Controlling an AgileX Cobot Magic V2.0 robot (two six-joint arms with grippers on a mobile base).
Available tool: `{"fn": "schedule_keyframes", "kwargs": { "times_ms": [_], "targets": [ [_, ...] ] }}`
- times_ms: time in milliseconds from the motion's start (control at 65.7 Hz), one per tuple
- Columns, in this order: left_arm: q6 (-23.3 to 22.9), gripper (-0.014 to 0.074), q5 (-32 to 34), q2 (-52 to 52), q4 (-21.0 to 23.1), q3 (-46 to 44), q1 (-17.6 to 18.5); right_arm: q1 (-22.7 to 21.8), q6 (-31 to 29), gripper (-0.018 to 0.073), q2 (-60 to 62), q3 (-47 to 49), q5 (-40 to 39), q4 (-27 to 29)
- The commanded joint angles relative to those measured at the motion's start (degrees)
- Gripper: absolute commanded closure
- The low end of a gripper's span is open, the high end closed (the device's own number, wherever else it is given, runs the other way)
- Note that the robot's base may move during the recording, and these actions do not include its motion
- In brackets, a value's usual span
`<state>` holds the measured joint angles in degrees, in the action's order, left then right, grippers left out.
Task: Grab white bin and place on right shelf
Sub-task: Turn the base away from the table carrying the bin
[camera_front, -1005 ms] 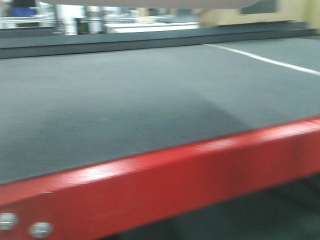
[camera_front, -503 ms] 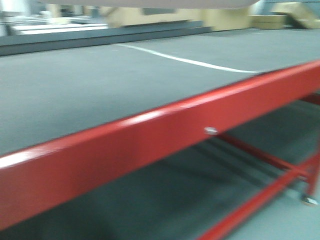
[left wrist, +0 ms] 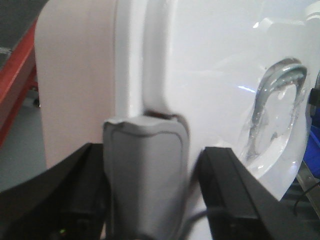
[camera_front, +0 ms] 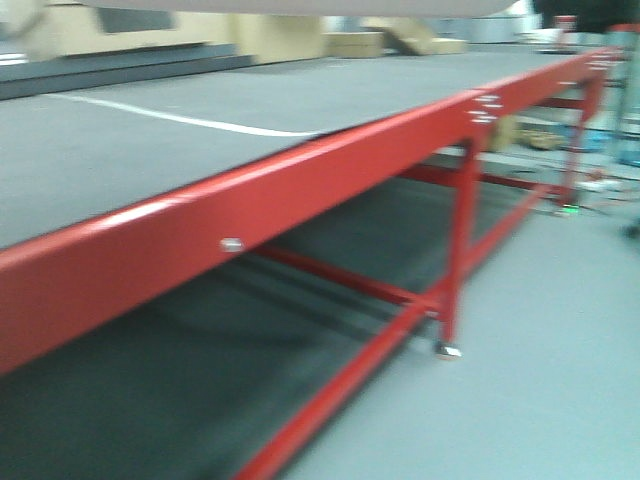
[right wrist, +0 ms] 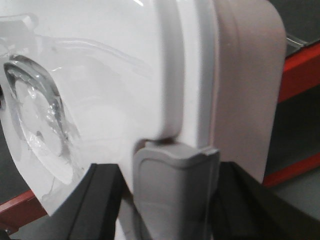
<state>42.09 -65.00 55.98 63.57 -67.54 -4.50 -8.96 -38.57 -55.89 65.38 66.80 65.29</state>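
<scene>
White bin (left wrist: 215, 70) is being carried off the table, pinched btwn both arms. It's filling both wrist views, and a pale strip along the top edge of the front view is prob. its underside.

Changing over the last sec: in the front view the red-framed table (camera_front: 300, 190) is swinging. Its front rail was lying across the bottom of the frame and is now slanting up twd the upper right. The white line (camera_front: 190, 122) on the grey top is sliding from upper right to upper left. A table leg (camera_front: 462, 230), a caster (camera_front: 447, 350) and open floor (camera_front: 570, 330) are coming into view at right, all blurred. I'm reading that as the base turning right w/ the bin, so grab done and transit under way. The right shelf isn't showing clearly yet; the clutter at far upper right is too blurred to call.

Bin look: glossy white lid w/ a moulded curved recess (left wrist: 275, 110) catching highlights, matte pinkish-white side wall w/ rounded corner at the left of the left wrist view. It's sitting edge-on to both cams, and no slip is showing.

Left gripper (left wrist: 145, 155) is clamping the lid rim, its grey pad (left wrist: 145, 200) pressing at lower centre. Right gripper (right wrist: 175, 170) is doing the same on the opposite rim, pad (right wrist: 175, 200) at lower centre. Opposing fingers are hidden behind the rim, so the full clench is my judgement.
</scene>
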Motion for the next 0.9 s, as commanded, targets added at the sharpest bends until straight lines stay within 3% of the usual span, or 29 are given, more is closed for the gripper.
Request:
{"fn": "schedule_keyframes", "kwargs": {
  "times_ms": [0, 883],
  "targets": [
    [0.4, 0.0356, -2.1, -1.1, 10.6, -2.0, 1.1, 0.7, -0.4, 0.0146, 1.1, 2.3, 6.8, 12.2],
    [0.4, 0.0356, -2.1, -1.1, 10.6, -2.0, 1.1, 0.7, -0.4, 0.0146, 1.1, 2.3, 6.8, 12.2]
  ]
}}
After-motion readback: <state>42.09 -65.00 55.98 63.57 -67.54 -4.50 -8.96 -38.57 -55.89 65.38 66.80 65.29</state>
